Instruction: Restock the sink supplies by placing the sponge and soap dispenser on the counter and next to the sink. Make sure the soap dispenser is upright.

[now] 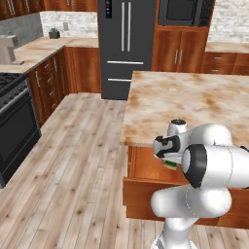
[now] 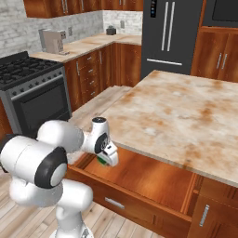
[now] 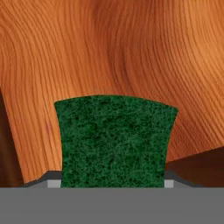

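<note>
Item: sponge [image 3: 114, 141]. Green, dark scouring face toward the hand camera; sits between the two finger tips [image 3: 53, 183], which press against its left and right edges. In the left base view a sliver of green [image 1: 171, 164] shows just under the hand [image 1: 168, 155]; in the right base view likewise [image 2: 101, 161], below the hand [image 2: 108, 158].

Item: hand. Clamped on the sponge, jaws part-way apart with the sponge filling the gap. Positioned inside the open drawer [image 2: 139, 179] of the island, near its left end, just above the wooden drawer floor [image 3: 109, 48].

Item: drawer. Pulled out from under the marbled island top [image 1: 189, 99]; warm brown wood, metal bar handle [image 2: 114, 203] on its front.

Item: worktop [image 1: 41, 48]. Beige stone with rust marbling, along the white brick wall, well apart from the hand. Carries a grey coffee machine [image 1: 8, 49] and a small dark object [image 1: 54, 33] farther back.

Other fixtures: black gas range [image 2: 32, 88]; dark refrigerator [image 1: 125, 44]; microwave [image 1: 186, 12] set above cabinets; plank floor [image 1: 73, 165].
</note>
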Motion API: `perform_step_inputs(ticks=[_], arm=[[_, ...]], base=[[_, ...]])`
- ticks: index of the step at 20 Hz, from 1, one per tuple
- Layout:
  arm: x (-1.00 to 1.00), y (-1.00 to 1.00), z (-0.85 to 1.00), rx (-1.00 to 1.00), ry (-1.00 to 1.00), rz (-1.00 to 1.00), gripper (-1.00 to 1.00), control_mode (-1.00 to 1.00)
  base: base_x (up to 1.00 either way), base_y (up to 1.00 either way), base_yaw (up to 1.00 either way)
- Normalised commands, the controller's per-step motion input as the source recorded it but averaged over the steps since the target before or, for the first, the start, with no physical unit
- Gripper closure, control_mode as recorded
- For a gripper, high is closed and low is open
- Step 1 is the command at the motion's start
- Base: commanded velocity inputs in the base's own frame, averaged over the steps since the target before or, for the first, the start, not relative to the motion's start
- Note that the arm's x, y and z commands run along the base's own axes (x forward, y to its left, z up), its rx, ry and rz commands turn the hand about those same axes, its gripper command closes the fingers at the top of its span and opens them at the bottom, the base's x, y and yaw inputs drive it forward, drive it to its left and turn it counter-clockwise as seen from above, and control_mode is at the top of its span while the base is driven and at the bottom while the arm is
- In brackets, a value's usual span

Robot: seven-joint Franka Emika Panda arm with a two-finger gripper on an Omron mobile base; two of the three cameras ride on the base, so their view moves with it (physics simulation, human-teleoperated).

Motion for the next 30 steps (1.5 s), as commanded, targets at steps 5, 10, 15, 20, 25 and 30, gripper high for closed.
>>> perform_step_inputs(ticks=[5,10,15,20,25,30], arm=[[-0.59,0.0,1.0,0.02,0.0,-0.1,1.0,-1.0],[-0.54,0.07,0.99,0.0,0.0,-0.09,1.0,-1.0],[-0.39,0.37,0.7,-0.02,0.0,-0.01,1.0,-1.0],[-0.21,0.33,0.13,-0.05,0.02,0.09,1.0,-1.0],[-0.28,0.0,-0.01,-0.02,-0.02,0.11,1.0,-1.0],[0.0,0.0,0.0,0.0,0.0,0.0,1.0,1.0]], base=[[0.0,0.0,0.0],[0.0,0.0,0.0],[0.0,0.0,0.0],[0.0,0.0,0.0],[0.0,0.0,0.0],[-0.44,0.13,0.6]])
